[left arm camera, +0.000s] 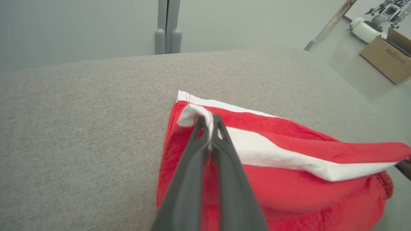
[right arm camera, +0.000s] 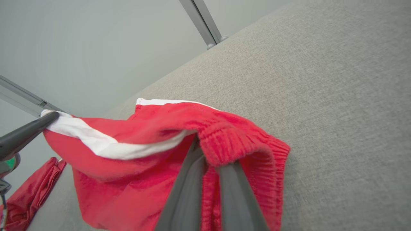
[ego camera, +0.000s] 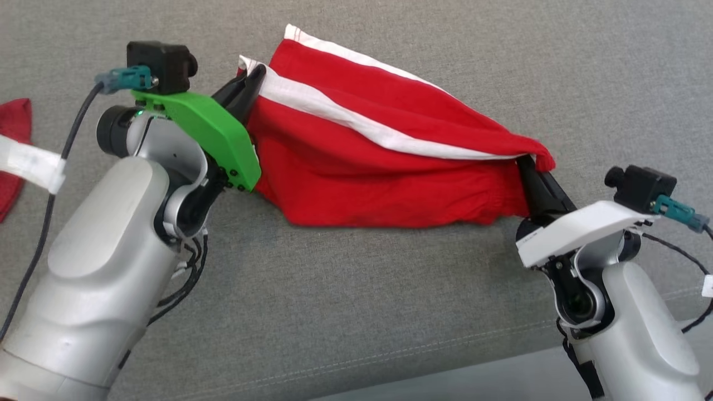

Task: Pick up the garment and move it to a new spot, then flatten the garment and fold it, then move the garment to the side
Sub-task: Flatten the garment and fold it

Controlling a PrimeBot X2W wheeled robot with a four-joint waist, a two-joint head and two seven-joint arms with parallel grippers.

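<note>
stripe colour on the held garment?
White stripe on the red garment; clearest in the head view.

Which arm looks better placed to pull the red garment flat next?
Left, probably. The left claw pinches the red garment by its white hem corner, with bare grey surface beyond to pull across. The right claw, gripping the waistband, can anchor.

Head above, wrists near shared garment (ego camera: 362, 161)

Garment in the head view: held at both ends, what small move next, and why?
Probably ease the left hand and right hand slightly apart: each is shut on one end of the garment, which sags in folds between them over the grey cushion, so it looks too slack to lay flat.
</note>
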